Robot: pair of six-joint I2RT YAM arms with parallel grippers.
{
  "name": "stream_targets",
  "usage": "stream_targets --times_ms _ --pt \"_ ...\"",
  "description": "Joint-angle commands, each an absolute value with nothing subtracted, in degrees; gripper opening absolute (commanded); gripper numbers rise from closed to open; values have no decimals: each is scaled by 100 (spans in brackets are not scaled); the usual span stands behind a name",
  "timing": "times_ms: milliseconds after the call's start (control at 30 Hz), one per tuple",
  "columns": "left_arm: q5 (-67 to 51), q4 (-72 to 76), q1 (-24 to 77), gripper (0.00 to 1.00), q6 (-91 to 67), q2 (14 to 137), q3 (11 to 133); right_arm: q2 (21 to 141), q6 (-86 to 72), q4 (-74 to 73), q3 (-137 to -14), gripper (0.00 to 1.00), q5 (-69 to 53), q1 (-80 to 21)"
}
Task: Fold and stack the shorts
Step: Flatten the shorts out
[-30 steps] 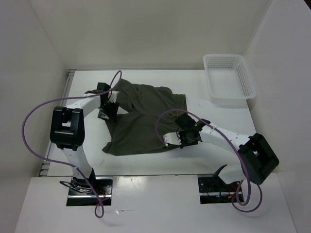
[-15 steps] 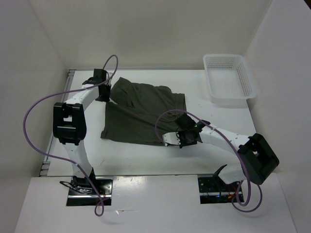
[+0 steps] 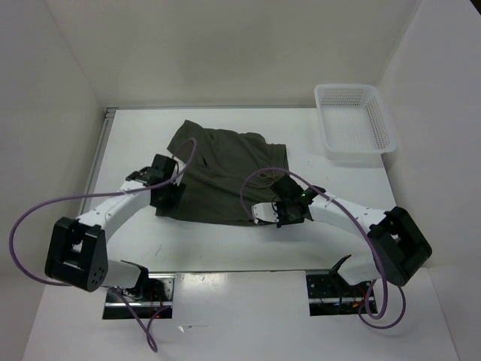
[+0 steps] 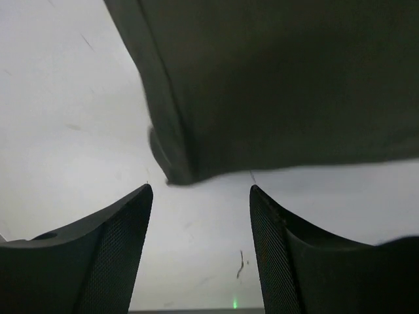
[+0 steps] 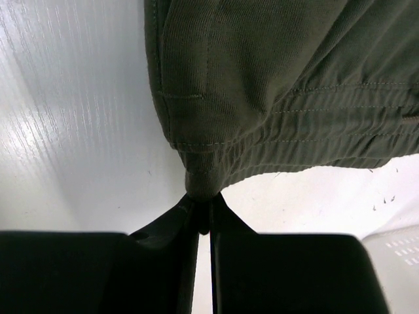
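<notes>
White table (image 3: 338, 180) bears wrinkled dark olive shorts (image 3: 222, 169)

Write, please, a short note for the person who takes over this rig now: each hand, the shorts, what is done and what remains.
Left hand: open and empty, over the table at the near left corner of the shorts.
Right hand: shut on the shorts' near right corner, at the elastic waistband.
Shorts: lying wrinkled in mid-table; the waistband lies to the right and the legs to the left, with no fold made yet.
White mesh basket: far right, apart from the shorts.
To do: fold the shorts, then stack.
</notes>
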State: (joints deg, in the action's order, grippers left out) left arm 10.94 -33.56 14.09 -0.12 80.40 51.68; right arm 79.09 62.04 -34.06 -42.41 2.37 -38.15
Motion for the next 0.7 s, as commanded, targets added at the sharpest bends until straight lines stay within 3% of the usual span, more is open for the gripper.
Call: stream_targets --times_ms 0,167,233,300,333,400,467,667 --pt "1134 -3560 1485 69 0 7988 4536 7761 6258 -3383 -4333 12 185 -3841" --pt "1608 -3023 1591 65 0 8962 4315 7314 6669 -4217 -4386 22 -377 -3841" --pt "1661 -3023 1696 56 0 9044 4184 6710 6881 -4421 -4237 45 -518 -3841" --pt "1512 -3084 1757 40 0 8921 4131 6173 7075 -4421 -3992 68 -519 -3841" --pt "1407 -3294 1758 20 0 8921 4079 5909 7136 -4134 -3929 72 -519 -3841" --pt "1179 -3985 1758 11 0 8755 4236 5205 6979 -3808 -3929 80 -737 -3841" --pt "862 -4410 1811 3 0 8369 4350 4975 6777 -3736 -4051 80 -852 -3893" --pt "205 -5290 1513 5 0 7778 4920 6387 4740 -3349 -5455 75 -1370 -3894"
